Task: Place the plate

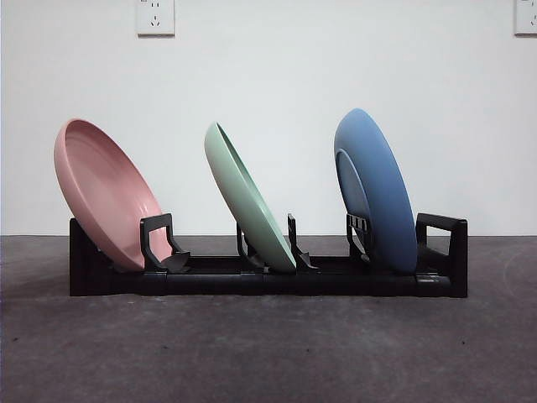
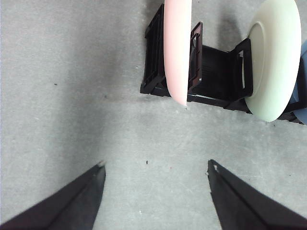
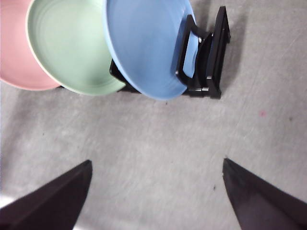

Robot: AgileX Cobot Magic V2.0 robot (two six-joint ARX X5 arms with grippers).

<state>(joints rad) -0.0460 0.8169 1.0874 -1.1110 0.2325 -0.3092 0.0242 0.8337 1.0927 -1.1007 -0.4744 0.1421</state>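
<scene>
- On the worktop (image 1: 268, 353): rack (image 1: 268, 281) holds pink plate (image 1: 105, 193), green plate (image 1: 247, 197), blue plate (image 1: 377, 189), all leaning.
- Front view: neither arm shows.
- Wrist views: left tool (image 2: 156, 167) and right tool (image 3: 156, 165) gape, holding nothing, above bare worktop; pink plate cut off at both frame edges.

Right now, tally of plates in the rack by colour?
Pink round plate: 1
Pale green round plate: 1
Blue round plate: 1
Total: 3 plates, all standing in the black slotted rack.
</scene>
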